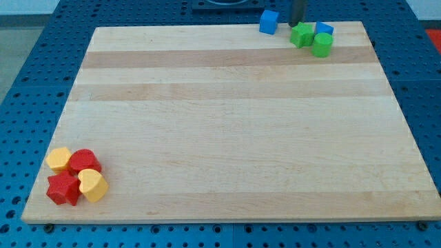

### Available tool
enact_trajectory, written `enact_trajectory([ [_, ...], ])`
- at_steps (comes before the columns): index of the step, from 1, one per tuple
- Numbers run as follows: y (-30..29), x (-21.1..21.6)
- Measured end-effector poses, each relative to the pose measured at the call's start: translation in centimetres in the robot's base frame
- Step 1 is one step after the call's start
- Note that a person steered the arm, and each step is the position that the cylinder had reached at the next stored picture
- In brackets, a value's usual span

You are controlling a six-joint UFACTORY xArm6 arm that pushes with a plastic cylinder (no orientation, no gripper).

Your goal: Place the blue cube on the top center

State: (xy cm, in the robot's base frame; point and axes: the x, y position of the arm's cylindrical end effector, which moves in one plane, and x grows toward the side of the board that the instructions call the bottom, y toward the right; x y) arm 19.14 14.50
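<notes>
Blue cube [269, 22] near top edge, right of ctr; my tip [297, 24], no jaws, holding nothing, should nudge it left w/ short push.

You see only a short bit of the arm, top edge, right of ctr: straight dark rod, plain, no markings/cables visible, ending in my tip [297, 25].

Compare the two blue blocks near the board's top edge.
The blue cube stands alone at the top edge, left of my tip; the other blue block sits right of the tip, packed against two green blocks.
The cube shows fully; the other block is partly hidden by the green ones, so its shape is unclear.
Both are the same blue and lie near the top right.
</notes>
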Motion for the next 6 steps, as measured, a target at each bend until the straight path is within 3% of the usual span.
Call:
enact_trajectory([
  [6, -11.5, 2.8],
])
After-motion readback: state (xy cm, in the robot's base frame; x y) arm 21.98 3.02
